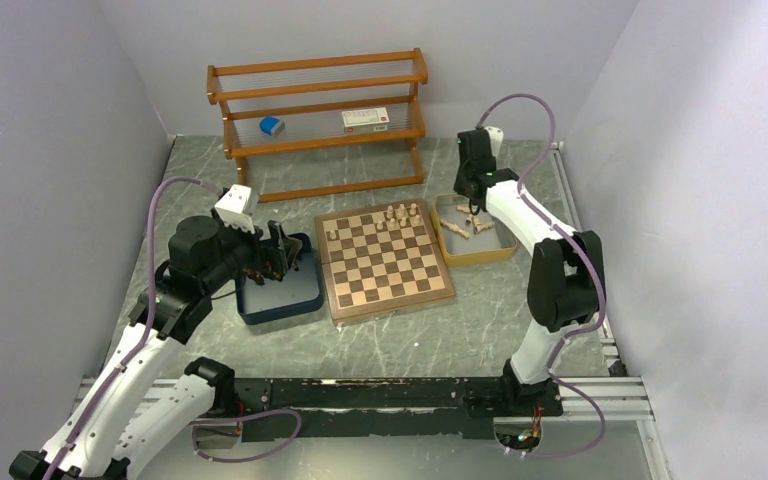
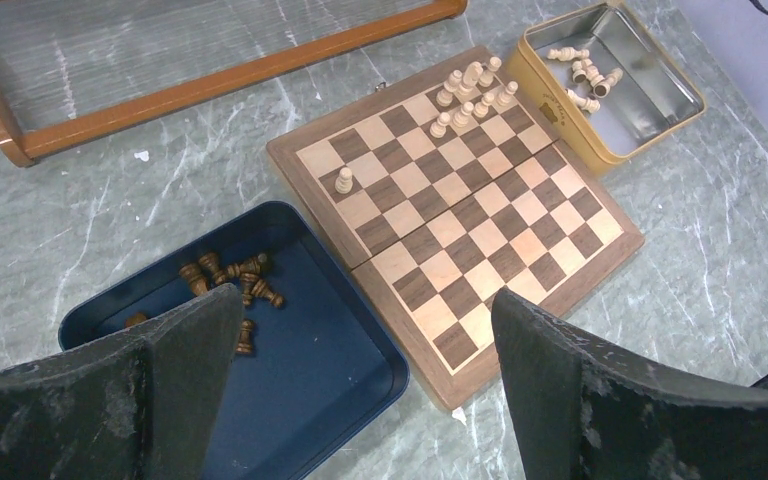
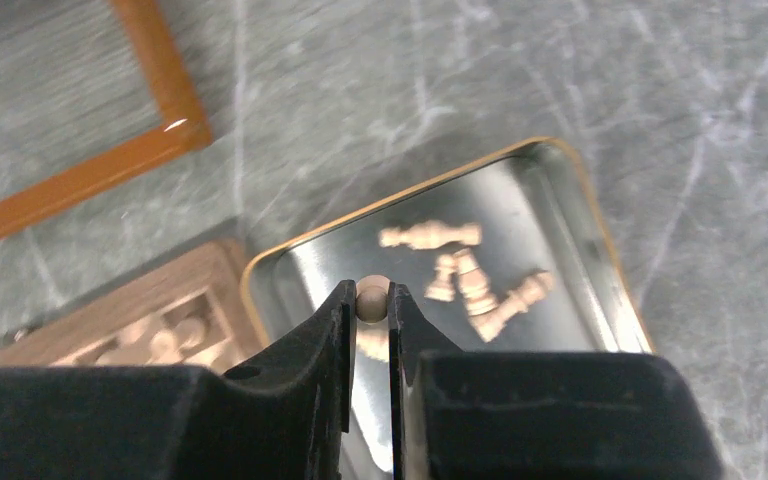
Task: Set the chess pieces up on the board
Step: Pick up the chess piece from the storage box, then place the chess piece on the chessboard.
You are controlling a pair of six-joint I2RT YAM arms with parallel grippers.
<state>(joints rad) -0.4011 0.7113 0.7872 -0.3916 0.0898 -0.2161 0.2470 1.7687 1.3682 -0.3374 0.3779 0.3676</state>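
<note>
1 cream piece (image 3: 372, 299) is gripped by right end effector (image 3: 371, 294)
Placement on the board (image 1: 385, 262) is needed; left end effector (image 2: 365, 310) is open.

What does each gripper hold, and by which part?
The right gripper pinches a pale chess piece by its round head. The left gripper is open and holds nothing.

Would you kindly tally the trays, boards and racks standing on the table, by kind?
Trays: 2, the navy tray and the yellow tray
Chessboard: 1
Wooden rack: 1
Total: 4
</note>
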